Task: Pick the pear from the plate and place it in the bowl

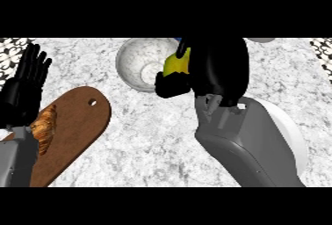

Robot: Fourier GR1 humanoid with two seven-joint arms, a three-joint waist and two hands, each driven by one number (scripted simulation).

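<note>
head view shows my right hand (211, 66) gripping the pear (176, 63) at the bowl (133, 61); next i release it inside.

Right hand (217, 66): fingers and thumb curled round the pear (176, 63), grey forearm rising from the lower right edge. Left hand (24, 83): at the left edge, fingers straight and pointing up, holding nothing.

Marble counter (156, 145); bowl (133, 61); board (77, 127); plate (295, 136)
</note>
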